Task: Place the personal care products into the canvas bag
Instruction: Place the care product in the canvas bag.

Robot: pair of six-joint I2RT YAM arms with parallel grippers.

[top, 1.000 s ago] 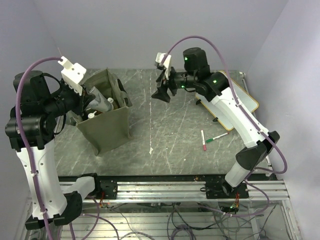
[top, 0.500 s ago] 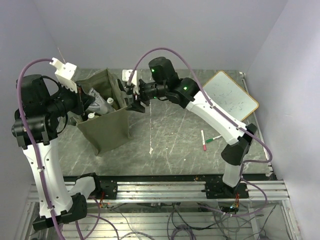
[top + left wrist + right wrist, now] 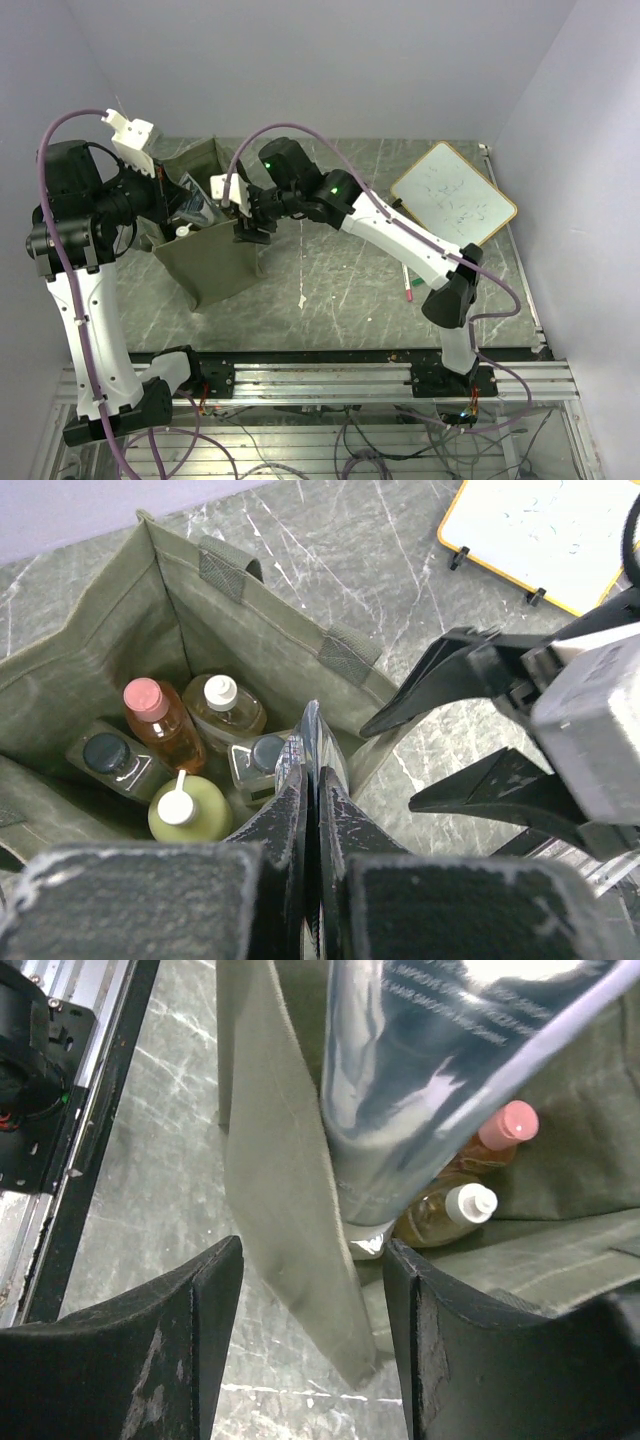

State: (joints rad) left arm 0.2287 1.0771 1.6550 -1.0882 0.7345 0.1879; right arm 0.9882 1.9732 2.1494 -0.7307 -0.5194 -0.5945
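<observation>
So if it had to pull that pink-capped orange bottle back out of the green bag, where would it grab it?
By its cap and neck, straight down from above. The pink-capped bottle stands cap-up deep in the canvas bag, crowded by other bottles, and the fabric walls rise well above it, so only its top is free to reach.

Inside canvas bag (image 3: 100, 650): clear bottle (image 3: 262, 758) partly hidden behind left claw (image 3: 312, 780). Right of bag: marker pen (image 3: 407, 288) largely under right arm (image 3: 400, 230).
</observation>
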